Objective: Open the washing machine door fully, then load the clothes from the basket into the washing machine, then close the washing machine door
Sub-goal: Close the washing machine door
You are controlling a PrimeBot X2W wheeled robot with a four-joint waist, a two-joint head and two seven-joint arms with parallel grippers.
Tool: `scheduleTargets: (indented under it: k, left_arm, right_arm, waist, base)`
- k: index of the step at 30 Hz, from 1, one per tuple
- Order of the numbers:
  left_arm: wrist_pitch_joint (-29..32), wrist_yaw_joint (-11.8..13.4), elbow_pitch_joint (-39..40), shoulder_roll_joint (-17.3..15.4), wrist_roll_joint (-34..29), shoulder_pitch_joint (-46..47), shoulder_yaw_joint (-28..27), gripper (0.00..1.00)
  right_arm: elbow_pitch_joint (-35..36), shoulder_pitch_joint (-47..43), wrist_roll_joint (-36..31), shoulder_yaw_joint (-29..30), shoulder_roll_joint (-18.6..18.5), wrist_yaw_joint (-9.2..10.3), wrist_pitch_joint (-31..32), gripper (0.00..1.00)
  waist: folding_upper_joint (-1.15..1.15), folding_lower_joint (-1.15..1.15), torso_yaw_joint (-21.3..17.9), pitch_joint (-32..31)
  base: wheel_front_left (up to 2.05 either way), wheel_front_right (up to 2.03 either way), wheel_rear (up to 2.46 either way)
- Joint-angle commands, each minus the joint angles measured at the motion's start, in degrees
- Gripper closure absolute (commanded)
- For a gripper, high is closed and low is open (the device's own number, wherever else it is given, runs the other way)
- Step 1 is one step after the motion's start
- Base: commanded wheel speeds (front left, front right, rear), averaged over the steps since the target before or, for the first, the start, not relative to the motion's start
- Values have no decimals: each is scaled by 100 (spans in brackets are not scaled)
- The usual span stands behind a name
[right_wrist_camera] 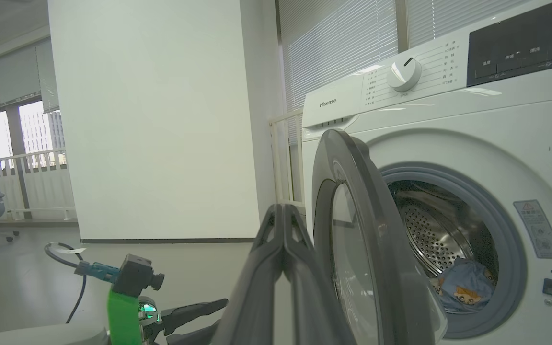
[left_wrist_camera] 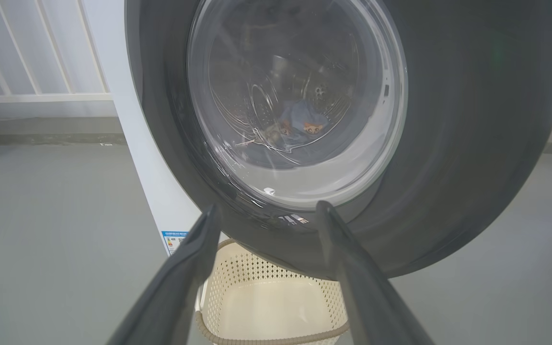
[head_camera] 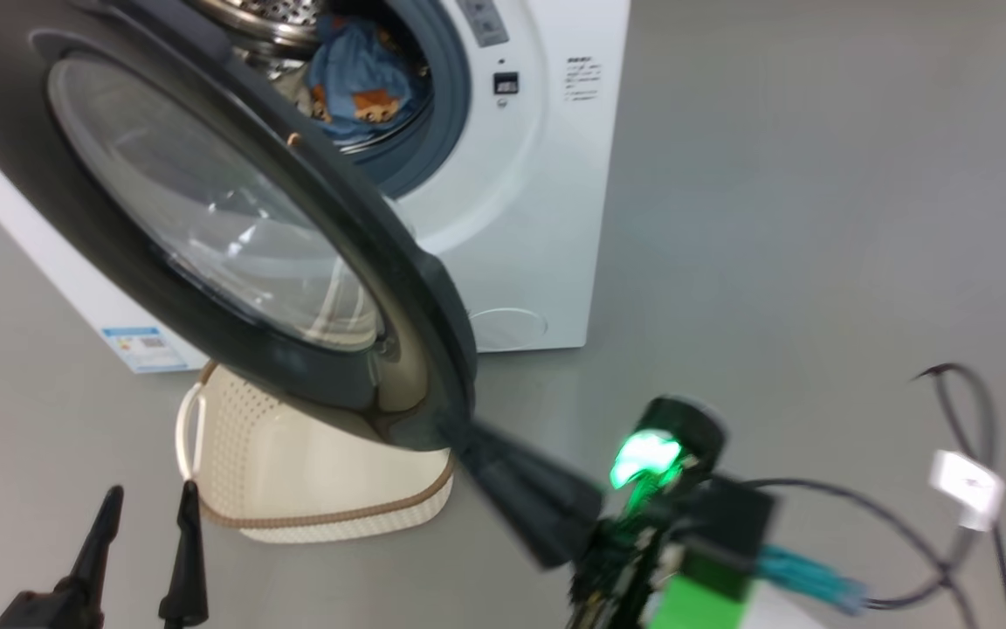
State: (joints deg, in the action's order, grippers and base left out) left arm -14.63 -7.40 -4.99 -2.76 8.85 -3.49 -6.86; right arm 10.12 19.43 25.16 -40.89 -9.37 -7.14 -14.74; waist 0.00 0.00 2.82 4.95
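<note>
A: Where is the door (head_camera: pixel 232 218) now?
B: It stands partly open, swung out from the front of the washer (head_camera: pixel 520 218). Its glass window bulges toward the washer's opening.

A: And the clothes (head_camera: pixel 359 79)?
B: They lie inside the washer, low in the steel drum (right_wrist_camera: pixel 429 235). I see blue cloth with orange bears on it.

A: Where is the basket (head_camera: pixel 311 489)?
B: On the grey floor (head_camera: pixel 817 218), just in front of the washer, under the lower part of the open door. It is near the washer's corner that has the blue label (head_camera: pixel 143 345).

A: What about the right gripper (head_camera: pixel 481 454)?
B: Its two fingers are pressed together with no gap, and they pinch nothing. The tip is at the door's outer rim, on the side away from the washer. It looks to be touching the rim, but I cannot tell for sure.

A: And the left gripper (head_camera: pixel 151 489)?
B: Its fingers are spread wide with nothing between them. It hangs farther out from the washer than the basket does and points toward the door's outer face, apart from it.
</note>
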Motion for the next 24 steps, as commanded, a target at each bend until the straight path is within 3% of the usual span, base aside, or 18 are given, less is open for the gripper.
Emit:
scheduleTargets:
  k: [1,10,24]
  left_arm:
    - [-37,-8,177,-55,53,260,-151,0]
    - [-37,-8,172,-38,127,494,72,0]
    - [-37,-8,199,-26,139,715,204,0]
  right_arm:
    - [-38,199,85,-260,48,-35,-26,100]
    - [-1046,377,408,-910,12,-35,-26,100]
    - [-1737,510,255,-446,122,-35,-26,100]
  waist:
    - [0,0,136,126]
    - [0,0,511,456]
    - [0,0,731,743]
  base:
    - [0,0,0]
    - [0,0,0]
    - [0,0,0]
